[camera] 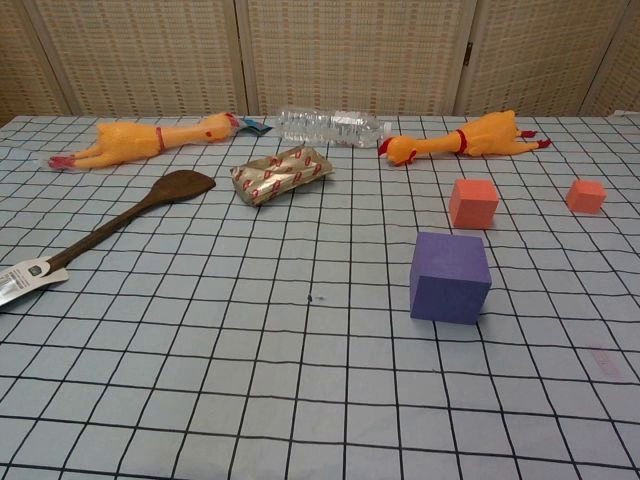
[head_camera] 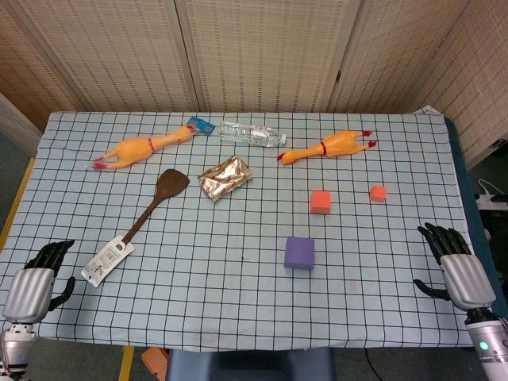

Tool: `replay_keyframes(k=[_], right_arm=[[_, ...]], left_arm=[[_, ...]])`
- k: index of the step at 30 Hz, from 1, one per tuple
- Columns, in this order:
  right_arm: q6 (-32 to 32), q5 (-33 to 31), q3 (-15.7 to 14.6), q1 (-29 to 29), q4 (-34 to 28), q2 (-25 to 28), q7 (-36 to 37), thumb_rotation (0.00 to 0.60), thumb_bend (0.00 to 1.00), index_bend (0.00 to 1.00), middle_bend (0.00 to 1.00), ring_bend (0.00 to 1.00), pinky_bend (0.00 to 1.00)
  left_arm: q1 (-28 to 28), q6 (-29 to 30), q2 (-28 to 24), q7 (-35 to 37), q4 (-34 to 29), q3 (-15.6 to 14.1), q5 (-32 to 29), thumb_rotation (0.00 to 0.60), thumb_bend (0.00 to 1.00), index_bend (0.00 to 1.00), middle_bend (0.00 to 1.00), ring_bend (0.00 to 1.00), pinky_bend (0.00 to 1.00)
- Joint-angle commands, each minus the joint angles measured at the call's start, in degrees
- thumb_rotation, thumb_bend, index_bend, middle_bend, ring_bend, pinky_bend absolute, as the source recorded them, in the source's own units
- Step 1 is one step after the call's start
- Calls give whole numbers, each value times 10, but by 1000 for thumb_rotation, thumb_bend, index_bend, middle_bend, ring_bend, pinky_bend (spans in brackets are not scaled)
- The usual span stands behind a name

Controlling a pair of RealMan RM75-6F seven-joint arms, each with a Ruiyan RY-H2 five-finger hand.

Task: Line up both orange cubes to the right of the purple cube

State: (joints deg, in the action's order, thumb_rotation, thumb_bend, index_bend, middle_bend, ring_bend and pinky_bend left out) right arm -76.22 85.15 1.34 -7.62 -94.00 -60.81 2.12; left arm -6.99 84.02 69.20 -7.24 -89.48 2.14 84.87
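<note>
Woven-reed screens stand behind the table [head_camera: 238, 309], which wears a pale cloth ruled in a black grid. On it you see:

Two rubber chickens lie near the far edge, the left chicken [head_camera: 143, 148] pointing its head right, the right chicken [head_camera: 332, 146] pointing its head left. Between them lies a clear plastic bottle [head_camera: 252, 133] on its side.

A dark wooden spatula [head_camera: 147, 214] runs diagonally on your left, a white label card [head_camera: 107, 262] on its handle end. Just beside its blade lies a crinkled foil packet [head_camera: 226, 177].

Your left hand [head_camera: 36, 282] hovers at the near left corner and your right hand [head_camera: 454, 266] at the near right corner; each has its fingers spread and grasps nothing. The chest view shows neither.

The purple cube [camera: 450, 277] sits right of centre, nearer you than either orange one. The larger orange cube [camera: 473, 203] stands just beyond it, slightly to the right, apart from it. The smaller orange cube [camera: 586, 195] stands further right, level with the larger one and well apart from the purple cube.
</note>
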Motion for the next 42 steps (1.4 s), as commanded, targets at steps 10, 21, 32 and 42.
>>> replay_keyframes(k=[10, 21, 32, 42], right_arm=[[-1, 3, -3, 0, 4, -2, -4, 600, 88, 71, 35, 0, 14], [-41, -21, 40, -6, 79, -70, -37, 600, 88, 250, 563, 668, 775], [90, -99, 82, -95, 89, -106, -102, 600, 88, 325, 719, 831, 930], [159, -160, 114, -171, 105, -169, -163, 600, 88, 331, 772, 877, 972]], left_arm=[[-3, -5, 0, 0, -1, -1, 4, 600, 453, 143, 152, 115, 366], [-4, -12, -2, 2, -6, -7, 9, 600, 452, 150, 173, 116, 368], [-7, -21, -3, 2, -8, -10, 9, 600, 452, 150, 191, 117, 368], [-11, -36, -7, 8, -8, -14, 8, 600, 452, 150, 211, 117, 369]])
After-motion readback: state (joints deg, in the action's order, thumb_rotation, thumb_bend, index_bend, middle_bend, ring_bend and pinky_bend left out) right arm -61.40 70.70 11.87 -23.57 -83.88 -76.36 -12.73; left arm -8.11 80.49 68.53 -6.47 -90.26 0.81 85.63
